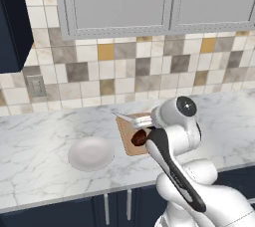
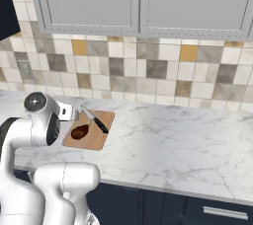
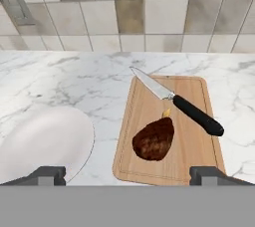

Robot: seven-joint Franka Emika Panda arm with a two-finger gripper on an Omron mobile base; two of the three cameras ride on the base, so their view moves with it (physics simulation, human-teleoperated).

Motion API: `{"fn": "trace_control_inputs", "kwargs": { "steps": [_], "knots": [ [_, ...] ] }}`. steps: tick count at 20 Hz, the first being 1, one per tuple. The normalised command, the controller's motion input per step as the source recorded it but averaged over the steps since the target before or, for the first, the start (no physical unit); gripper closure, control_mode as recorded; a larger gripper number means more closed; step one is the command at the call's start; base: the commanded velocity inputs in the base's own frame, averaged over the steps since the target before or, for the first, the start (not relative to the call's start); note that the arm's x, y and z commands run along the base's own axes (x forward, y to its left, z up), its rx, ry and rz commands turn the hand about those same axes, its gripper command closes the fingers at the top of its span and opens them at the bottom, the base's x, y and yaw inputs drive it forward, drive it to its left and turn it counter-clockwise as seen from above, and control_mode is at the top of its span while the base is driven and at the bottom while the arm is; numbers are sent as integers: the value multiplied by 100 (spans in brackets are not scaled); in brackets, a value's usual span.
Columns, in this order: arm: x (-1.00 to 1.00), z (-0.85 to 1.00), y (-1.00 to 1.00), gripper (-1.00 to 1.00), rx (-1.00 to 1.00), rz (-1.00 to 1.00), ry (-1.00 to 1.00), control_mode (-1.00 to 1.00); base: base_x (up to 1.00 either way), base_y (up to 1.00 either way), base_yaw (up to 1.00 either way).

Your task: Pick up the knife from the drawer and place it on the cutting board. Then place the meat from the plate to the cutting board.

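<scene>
Hand view: my fingers hang spread wide and empty above the cutting board, meat resting at 7 o'clock of the knife, both placements apparently done, leaving me only a clean retreat.

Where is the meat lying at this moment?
In the hand view, the meat lies on the cutting board, just below the knife, with the plate to the board's left.
</scene>
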Motion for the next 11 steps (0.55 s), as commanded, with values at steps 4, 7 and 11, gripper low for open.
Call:
{"fn": "trace_control_inputs", "kwargs": {
  "steps": [4,7,11],
  "knots": [
    [-100,100,0,-100,8,0,-18,-100,0,0,0],
    [-100,59,-3,-100,0,0,-8,-100,0,0,0],
    [-100,5,-25,-100,1,-1,-34,-100,0,0,0]
  ]
}}
